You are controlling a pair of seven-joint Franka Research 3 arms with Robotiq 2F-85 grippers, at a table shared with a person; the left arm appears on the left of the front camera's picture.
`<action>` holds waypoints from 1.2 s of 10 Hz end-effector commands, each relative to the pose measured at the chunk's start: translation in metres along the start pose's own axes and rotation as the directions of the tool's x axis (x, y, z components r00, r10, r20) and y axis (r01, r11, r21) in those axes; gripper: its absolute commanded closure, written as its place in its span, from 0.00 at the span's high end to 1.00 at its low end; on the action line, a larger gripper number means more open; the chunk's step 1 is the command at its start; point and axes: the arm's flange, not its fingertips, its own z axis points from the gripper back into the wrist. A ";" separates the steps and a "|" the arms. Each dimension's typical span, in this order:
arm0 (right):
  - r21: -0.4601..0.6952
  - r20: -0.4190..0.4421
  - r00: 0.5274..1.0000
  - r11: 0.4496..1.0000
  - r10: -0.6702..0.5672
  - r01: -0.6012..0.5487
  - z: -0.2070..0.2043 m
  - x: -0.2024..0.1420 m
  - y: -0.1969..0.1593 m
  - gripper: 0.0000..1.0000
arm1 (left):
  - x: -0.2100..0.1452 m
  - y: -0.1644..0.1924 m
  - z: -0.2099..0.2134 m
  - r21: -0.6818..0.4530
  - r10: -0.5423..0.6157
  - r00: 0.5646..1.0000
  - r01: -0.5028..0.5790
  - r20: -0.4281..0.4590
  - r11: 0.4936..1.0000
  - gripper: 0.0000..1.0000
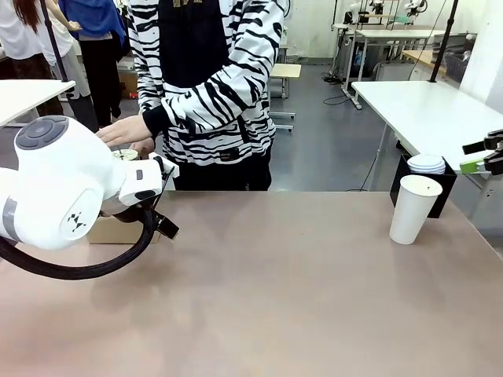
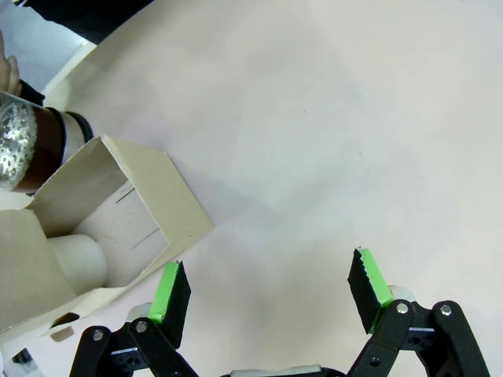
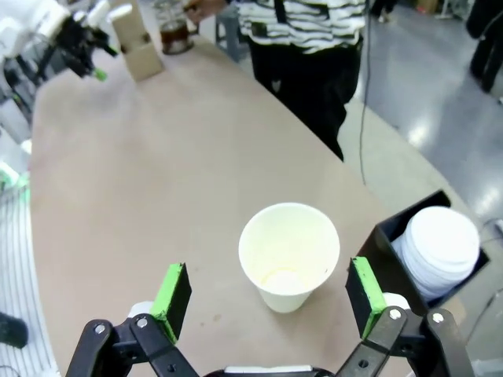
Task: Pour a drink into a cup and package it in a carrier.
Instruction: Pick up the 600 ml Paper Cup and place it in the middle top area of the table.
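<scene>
Landmark: the cup [image 1: 414, 209] [image 3: 288, 255], white paper, upright on the table [image 1: 275, 290], top uncovered; inside I see only its pale bottom.

My right claw [image 3: 267, 283] [image 1: 483, 155]: released, jaws spread wide, grasping nothing. It hangs above the cup and a little to its right. In my wrist view the cup stands between the two green pads, clear of both.

My left claw [image 2: 269, 271]: released, jaws spread wide, nothing between the pads. It is well apart from the cup, at the opposite end of the table, pointing down at bare table.

Carrier [image 2: 102, 228] [image 3: 135, 43]: brown cardboard, well apart from the cup, at that same far end. One pad of my left claw is just beside its corner; whether they touch I cannot tell. A white rounded object [image 2: 78, 263] sits in one compartment; I cannot tell what it is.

Drink [image 3: 174, 33]: dark brown, in a clear jug [image 2: 39, 149], also well apart from the cup, at the far end on the person's side.

Person: a hand [image 1: 126, 129] rests over the jug top, far from the cup.

Black box [image 1: 424, 177] [image 3: 383, 236]: just behind the cup, holding a stack of white lids [image 1: 427, 163] [image 3: 438, 251].
</scene>
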 end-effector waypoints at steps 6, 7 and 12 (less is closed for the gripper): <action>0.091 0.344 0.938 0.996 -0.045 0.014 -0.012 -0.137 -0.061 1.00 | 0.000 0.000 0.000 -0.001 0.000 1.000 0.000 0.001 1.000 1.00; 0.135 0.377 0.924 0.991 -0.066 0.015 -0.027 -0.152 -0.066 1.00 | 0.000 0.000 0.000 -0.001 0.000 1.000 0.000 0.001 1.000 1.00; 0.153 0.446 0.894 0.988 -0.040 -0.033 -0.088 -0.180 -0.072 1.00 | 0.000 0.000 0.000 -0.001 0.000 1.000 0.000 0.001 1.000 1.00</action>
